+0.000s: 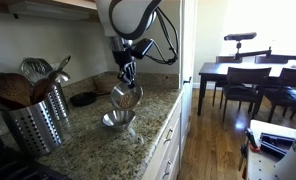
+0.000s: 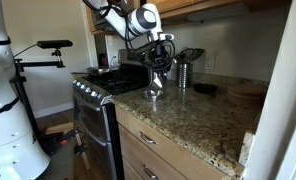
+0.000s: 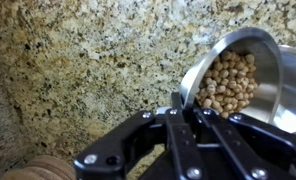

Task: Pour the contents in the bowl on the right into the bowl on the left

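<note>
My gripper point(image 1: 125, 76) is shut on the rim of a small metal bowl point(image 1: 126, 97) and holds it tilted in the air. Just below it a second metal bowl point(image 1: 117, 121) stands on the granite counter point(image 1: 88, 135). Both exterior views show this; the held bowl point(image 2: 156, 82) hangs over the lower bowl point(image 2: 153, 96). In the wrist view the held bowl point(image 3: 250, 60) is full of beige chickpeas point(image 3: 231, 80), and my gripper's fingers point(image 3: 178, 105) clamp its near rim. The lower bowl shows at the right edge of the wrist view.
A perforated metal utensil holder point(image 1: 38, 120) with wooden spoons stands nearby on the counter and also shows in an exterior view point(image 2: 185, 68). A dark flat dish point(image 1: 83, 99) lies by the wall. A stove point(image 2: 98, 88) adjoins the counter. A dining table with chairs point(image 1: 250, 80) stands beyond.
</note>
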Controlling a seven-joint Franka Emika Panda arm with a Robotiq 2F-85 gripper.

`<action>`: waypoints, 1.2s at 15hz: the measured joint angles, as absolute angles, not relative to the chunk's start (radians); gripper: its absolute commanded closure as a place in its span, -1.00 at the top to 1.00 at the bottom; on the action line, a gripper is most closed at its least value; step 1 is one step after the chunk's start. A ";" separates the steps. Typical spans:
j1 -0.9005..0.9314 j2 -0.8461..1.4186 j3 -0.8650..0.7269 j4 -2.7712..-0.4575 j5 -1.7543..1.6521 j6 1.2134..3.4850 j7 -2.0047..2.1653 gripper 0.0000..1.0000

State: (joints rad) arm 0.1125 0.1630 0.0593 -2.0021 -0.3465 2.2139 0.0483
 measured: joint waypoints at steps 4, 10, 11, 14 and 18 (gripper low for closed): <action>0.134 0.163 0.062 -2.002 -0.421 2.205 0.109 -0.83; 0.158 0.166 0.070 -1.988 -0.497 2.172 0.166 -0.83; 0.162 0.166 0.073 -1.985 -0.510 2.167 0.177 -0.83; 0.178 0.168 0.076 -1.977 -0.554 2.149 0.208 -0.83; 0.190 0.171 0.083 -1.968 -0.611 2.124 0.253 -0.83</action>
